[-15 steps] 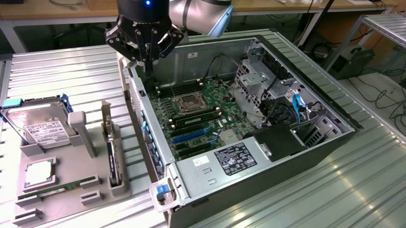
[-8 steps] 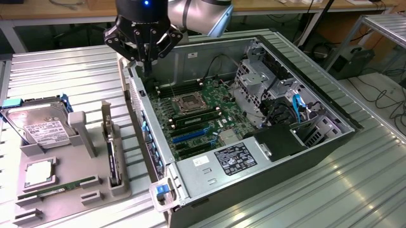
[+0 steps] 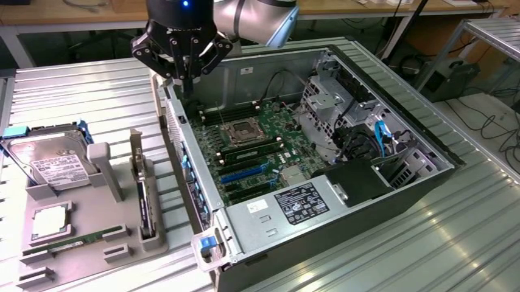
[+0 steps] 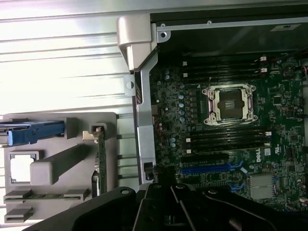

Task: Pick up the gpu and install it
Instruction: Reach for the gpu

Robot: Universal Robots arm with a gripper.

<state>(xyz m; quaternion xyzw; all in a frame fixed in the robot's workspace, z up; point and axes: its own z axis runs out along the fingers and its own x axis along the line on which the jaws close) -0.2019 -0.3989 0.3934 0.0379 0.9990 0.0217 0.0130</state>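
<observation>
Progress close to nil, judging by the layout: pick-up not yet made, installation not begun. Thin flat dark gpu [image 3: 145, 207] with silver metal bracket, standing on edge in a slot of the grey moulded holder [image 3: 89, 243] on the ribbed metal tabletop [image 3: 81, 91], untouched, just beside the open black computer case [image 3: 422, 176] on the exterior view's left. Black tool [image 3: 187, 88] hanging over the far rear corner of that case, well apart from the card, tips seemingly drawn together with nothing between them. Inside the case, green motherboard [image 3: 268, 121] exposed, blue expansion slots [image 3: 243, 173] bare and unfilled. Boxy silver hard drive [image 3: 53, 164] with white label standing on edge in the same holder, likewise untouched. Left to do, on this evidence: everything.
</observation>
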